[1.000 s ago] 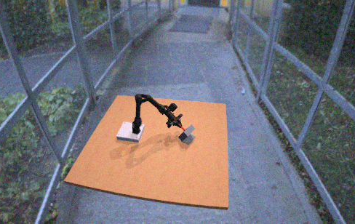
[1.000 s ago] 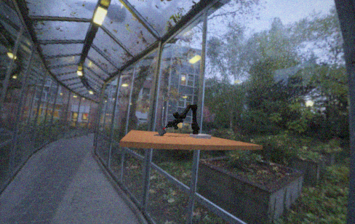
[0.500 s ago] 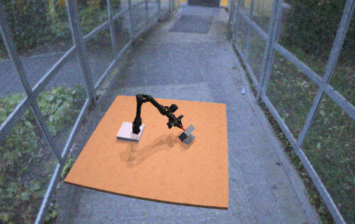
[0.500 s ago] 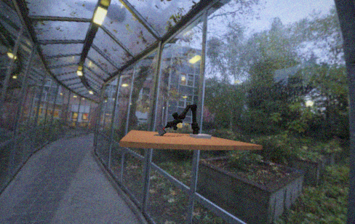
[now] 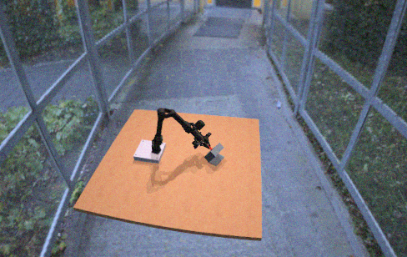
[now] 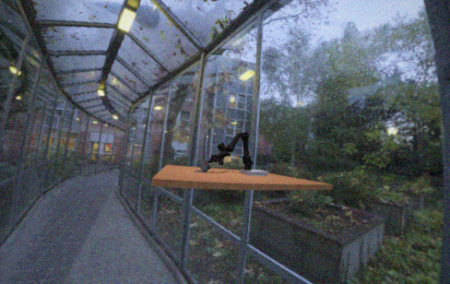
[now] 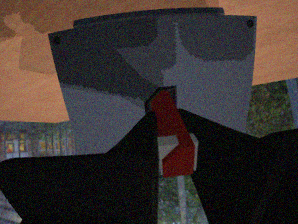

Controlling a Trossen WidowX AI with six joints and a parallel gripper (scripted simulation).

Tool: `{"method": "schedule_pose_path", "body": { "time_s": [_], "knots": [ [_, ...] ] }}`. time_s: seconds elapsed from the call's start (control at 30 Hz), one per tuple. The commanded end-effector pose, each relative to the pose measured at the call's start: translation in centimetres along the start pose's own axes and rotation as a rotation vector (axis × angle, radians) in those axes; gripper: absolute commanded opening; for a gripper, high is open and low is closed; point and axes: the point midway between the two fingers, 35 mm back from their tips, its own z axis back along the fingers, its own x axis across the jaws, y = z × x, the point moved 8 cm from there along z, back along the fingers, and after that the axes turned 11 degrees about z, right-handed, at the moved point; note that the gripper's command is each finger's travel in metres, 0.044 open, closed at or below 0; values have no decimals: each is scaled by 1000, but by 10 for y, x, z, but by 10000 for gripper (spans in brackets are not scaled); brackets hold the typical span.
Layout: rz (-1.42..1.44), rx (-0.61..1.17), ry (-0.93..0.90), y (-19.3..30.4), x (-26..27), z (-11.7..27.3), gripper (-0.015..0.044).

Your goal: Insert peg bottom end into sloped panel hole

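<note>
The red peg [image 5: 211, 148] [image 6: 207, 164] [image 7: 175, 157] is held tilted between the fingers, and its upper end shows pale faces beside red ones in the wrist view. The gripper [image 5: 208, 146] [image 7: 167, 116] is shut on it, close above the sloped panel. The grey panel [image 5: 218, 148] [image 6: 205, 169] [image 7: 215, 85] has one dark-edged, angular hole [image 7: 173, 92] in its face. The peg's far end lies within the hole's outline and seems to be in its mouth. How deep it sits is hidden. The fingertips are near the panel's face around the hole.
The orange table [image 5: 176, 200] [image 6: 231, 183] carries the arm's pale base plate [image 5: 143, 156] [image 6: 259, 172]. Dark screw-like dots show at the panel's corners in the wrist view. The arm's shadow falls across the panel and the table. The table's right edge lies beyond the panel in the top view.
</note>
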Motion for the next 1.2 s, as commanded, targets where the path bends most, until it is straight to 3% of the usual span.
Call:
{"method": "schedule_pose_path", "body": {
  "time_s": [0.0,0.43,0.97,1.17],
  "knots": [
    [4,-1,5,0,-1,-2,0],
    [1,-1,-1,0,0,-2,0],
    [1,-2,0,0,0,0,420],
    [1,-4,1,0,-2,10,440]
  ]
}}
